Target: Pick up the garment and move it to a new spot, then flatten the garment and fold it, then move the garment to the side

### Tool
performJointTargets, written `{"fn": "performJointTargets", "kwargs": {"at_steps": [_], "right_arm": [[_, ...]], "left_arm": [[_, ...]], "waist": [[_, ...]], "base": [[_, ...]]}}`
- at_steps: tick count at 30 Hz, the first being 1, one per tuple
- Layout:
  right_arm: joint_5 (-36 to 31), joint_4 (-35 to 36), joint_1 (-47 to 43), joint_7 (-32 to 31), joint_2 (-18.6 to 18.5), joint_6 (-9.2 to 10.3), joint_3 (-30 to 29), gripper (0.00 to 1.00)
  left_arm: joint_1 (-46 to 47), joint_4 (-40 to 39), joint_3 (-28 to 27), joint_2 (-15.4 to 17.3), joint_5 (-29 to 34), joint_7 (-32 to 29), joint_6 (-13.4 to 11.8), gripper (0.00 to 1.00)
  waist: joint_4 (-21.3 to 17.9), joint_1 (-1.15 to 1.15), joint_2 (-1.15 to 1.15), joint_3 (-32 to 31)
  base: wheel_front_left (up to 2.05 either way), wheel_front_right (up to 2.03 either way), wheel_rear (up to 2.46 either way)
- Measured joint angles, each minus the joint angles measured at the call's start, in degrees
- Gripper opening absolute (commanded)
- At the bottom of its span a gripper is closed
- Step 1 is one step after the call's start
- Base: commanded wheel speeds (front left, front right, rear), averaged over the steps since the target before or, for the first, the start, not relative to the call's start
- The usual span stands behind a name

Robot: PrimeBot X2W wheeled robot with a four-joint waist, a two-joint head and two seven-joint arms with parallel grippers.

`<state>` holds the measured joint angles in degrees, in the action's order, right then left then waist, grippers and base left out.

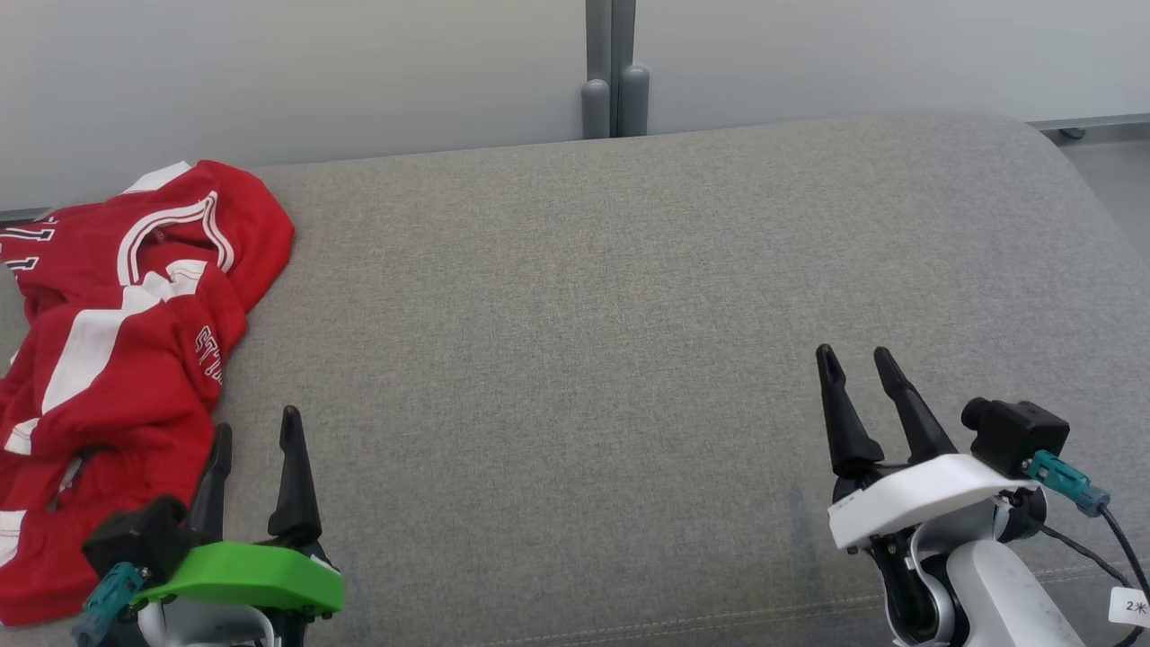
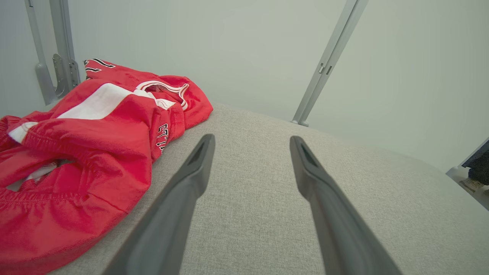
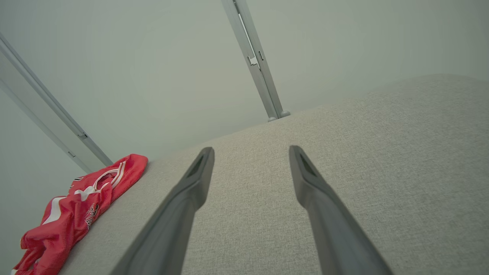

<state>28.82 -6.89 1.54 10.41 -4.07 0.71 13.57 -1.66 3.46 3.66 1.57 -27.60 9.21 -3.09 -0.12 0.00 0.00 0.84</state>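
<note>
The garment is a red jersey with white stripes and white lettering, lying crumpled at the far left of a grey fabric surface. My left gripper is open just right of the garment's lower edge, holding nothing. In the left wrist view the garment fills the left side, beside my open left gripper. At the lower right my right gripper stands open and empty, far from the garment. In the right wrist view the garment is small at the lower left, away from the right gripper.
A pale wall with a grey upright post runs behind the grey surface. That surface curves down at its right end. A cable and a white tag hang off my right wrist.
</note>
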Motion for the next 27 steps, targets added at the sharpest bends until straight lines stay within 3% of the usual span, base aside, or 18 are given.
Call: {"fn": "performJointTargets", "kwargs": {"at_steps": [22, 27], "right_arm": [[-18.6, 0.2, 0.1, 3.9, 0.5, 1.42, 2.9, 1.0], [-19.0, -0.4, 0.1, 3.9, 0.5, 1.41, 2.9, 1.0]], "left_arm": [[-2.6, -1.5, 2.7, 0.5, 12.7, 5.1, -3.0, 1.0], [-3.3, -1.4, 2.8, 0.6, 12.9, 5.2, -3.0, 1.0]], "waist": [[-0.1, 0.0, 0.0, -0.6], [-0.1, 0.0, 0.0, -1.0]], "base": [[0.0, 0.0, 0.0], [0.0, 0.0, 0.0]]}}
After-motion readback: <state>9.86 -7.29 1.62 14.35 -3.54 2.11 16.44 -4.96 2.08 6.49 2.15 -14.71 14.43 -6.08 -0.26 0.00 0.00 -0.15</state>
